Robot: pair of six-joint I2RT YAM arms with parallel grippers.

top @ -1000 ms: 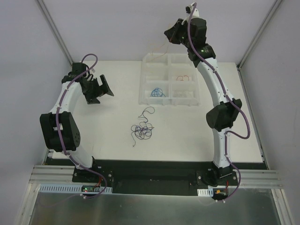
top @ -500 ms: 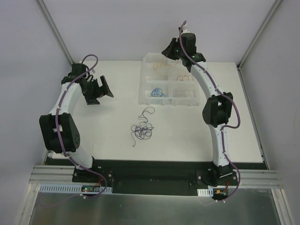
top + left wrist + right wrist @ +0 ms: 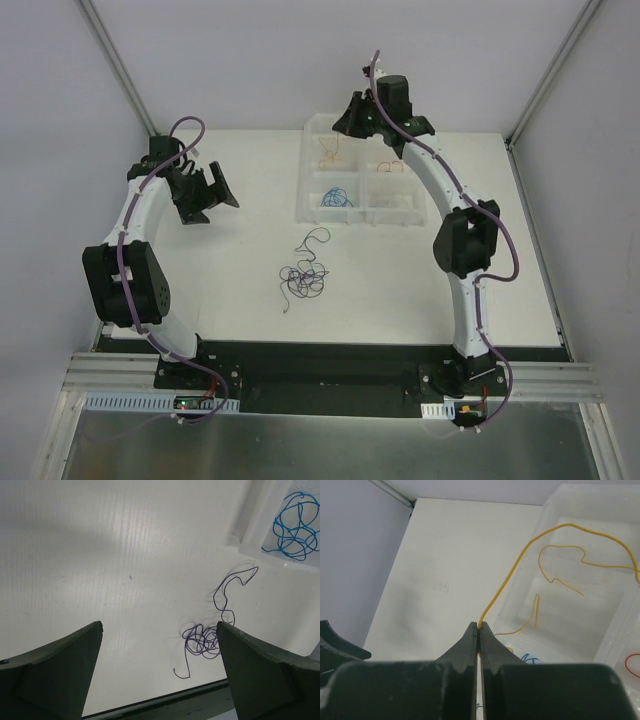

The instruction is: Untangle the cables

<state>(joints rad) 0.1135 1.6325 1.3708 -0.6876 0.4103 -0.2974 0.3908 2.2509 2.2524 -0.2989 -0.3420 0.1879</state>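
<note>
White table (image 3: 200,290), one purple tangle (image 3: 302,279); right hand (image 3: 479,626) pinches orange cable (image 3: 493,602).

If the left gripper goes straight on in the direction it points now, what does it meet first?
Probably the bare white table; the purple cable tangle lies to the side of that line, though depth is hard to judge.
</note>
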